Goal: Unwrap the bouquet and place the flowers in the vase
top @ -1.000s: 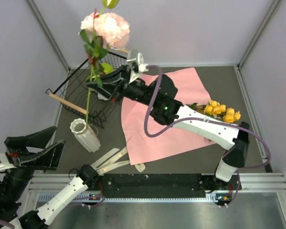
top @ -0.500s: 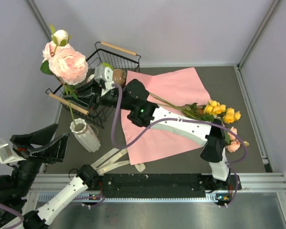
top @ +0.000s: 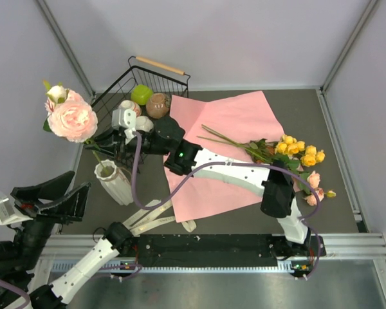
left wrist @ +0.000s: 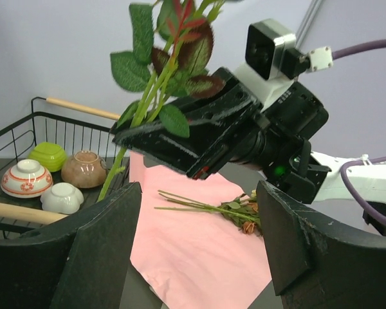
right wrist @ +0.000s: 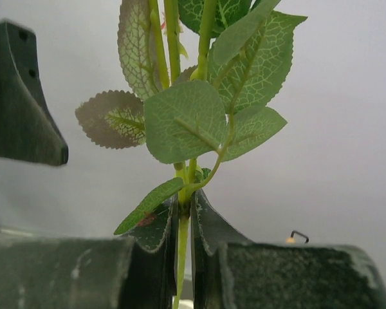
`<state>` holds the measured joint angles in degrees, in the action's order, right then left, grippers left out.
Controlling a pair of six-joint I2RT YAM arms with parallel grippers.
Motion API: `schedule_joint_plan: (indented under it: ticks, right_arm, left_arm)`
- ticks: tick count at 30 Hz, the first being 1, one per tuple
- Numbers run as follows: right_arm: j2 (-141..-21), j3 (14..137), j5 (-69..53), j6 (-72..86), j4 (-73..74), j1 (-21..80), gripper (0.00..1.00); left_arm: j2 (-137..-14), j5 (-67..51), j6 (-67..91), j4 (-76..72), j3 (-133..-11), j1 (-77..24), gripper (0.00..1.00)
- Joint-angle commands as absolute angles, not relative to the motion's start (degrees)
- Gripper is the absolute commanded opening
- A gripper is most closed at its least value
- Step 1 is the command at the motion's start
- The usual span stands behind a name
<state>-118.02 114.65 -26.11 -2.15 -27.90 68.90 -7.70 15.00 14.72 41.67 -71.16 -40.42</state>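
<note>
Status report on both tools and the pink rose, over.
Right tool shut on pink rose stem, near vase. Left tool open, empty. Wire basket close beside vase.

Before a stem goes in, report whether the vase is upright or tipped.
Upright: the vase stands on its base, wavy rim opening upward.

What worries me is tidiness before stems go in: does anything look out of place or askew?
Nothing looks damaged or spilled. The loose ribbon lies near the front edge of the table, and the flowers sprawl across the open pink paper, some blooms past its right edge. The vase stands upright.
</note>
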Motion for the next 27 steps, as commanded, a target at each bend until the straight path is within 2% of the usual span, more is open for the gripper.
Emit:
schedule_joint_plan:
  ticks: [1,15,20,27]
  right_arm:
    - [-117.6,110.8,-28.4,-5.0,-31.4,70.0,0.0]
    - [-119.3,100.3,-26.9,-4.6,-35.8,70.9,0.01]
    - [-119.0,98.4,-26.2,-3.9,-35.5,70.8,0.03]
    - [-119.1,96.7,-24.8,-3.1,-35.3,70.9,0.12]
  left_arm:
    - [-7.4,15.3,14.2,42.4,-72.0,-40.4,0.78]
    - [-5.9,15.3,15.4,42.6,-69.9,-40.4,0.78]
    - [-5.7,15.6,15.4,42.6,-69.3,-40.4,0.78]
    - [-5.6,15.0,16.0,42.5,-68.7,-40.4,0.78]
